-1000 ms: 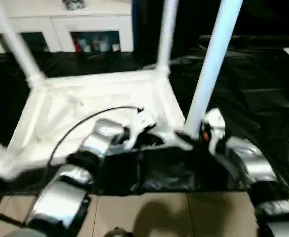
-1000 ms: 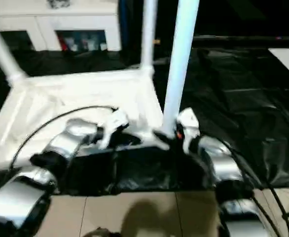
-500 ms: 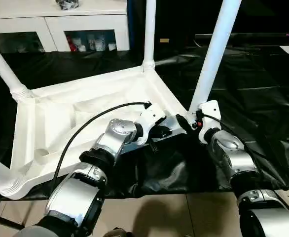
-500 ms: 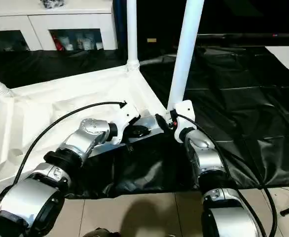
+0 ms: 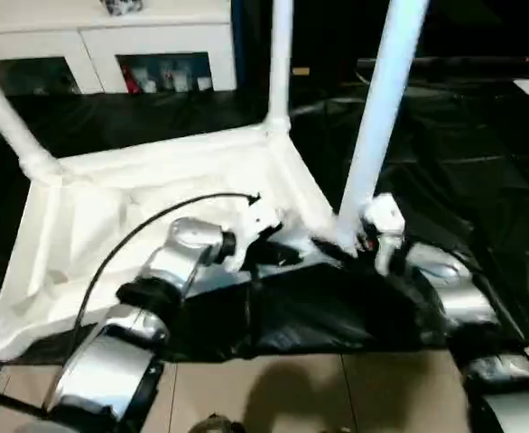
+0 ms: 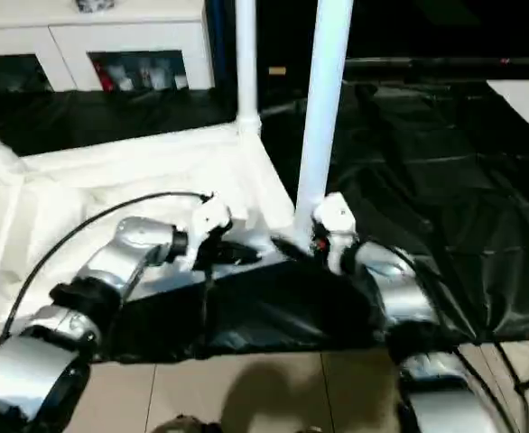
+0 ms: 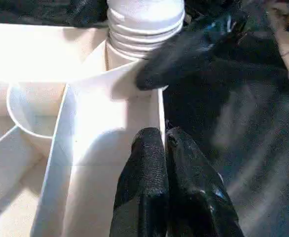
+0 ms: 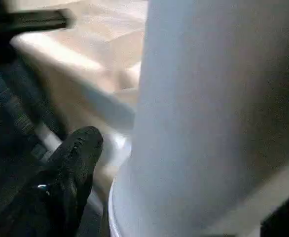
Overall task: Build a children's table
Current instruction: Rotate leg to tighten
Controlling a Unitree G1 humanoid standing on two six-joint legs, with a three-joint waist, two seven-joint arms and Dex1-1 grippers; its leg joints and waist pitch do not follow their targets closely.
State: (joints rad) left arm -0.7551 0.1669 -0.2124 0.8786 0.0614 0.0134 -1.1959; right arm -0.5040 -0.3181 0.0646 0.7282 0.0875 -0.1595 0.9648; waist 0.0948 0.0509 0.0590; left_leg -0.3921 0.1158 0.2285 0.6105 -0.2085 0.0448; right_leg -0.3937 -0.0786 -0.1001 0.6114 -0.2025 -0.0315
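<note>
The white children's table lies upside down on a black sheet with its legs pointing up. My left gripper is shut, its fingertips resting on the table's near rim beside the right corner socket. My right gripper stands open at the base of the near right leg. One black finger sits a little apart from the tube. The same finger reaches the ribbed leg base. Another leg stands at the far right corner, and a third at the far left.
A white cabinet with glass doors stands behind the table. The black sheet covers the floor to the right and in front. Tiled floor shows at the near edge. A black cable arcs over my left forearm.
The head camera has swung, so the whole picture shifts. Both grippers stay at the near right corner. The right gripper's fingers have spread around the leg's base.
</note>
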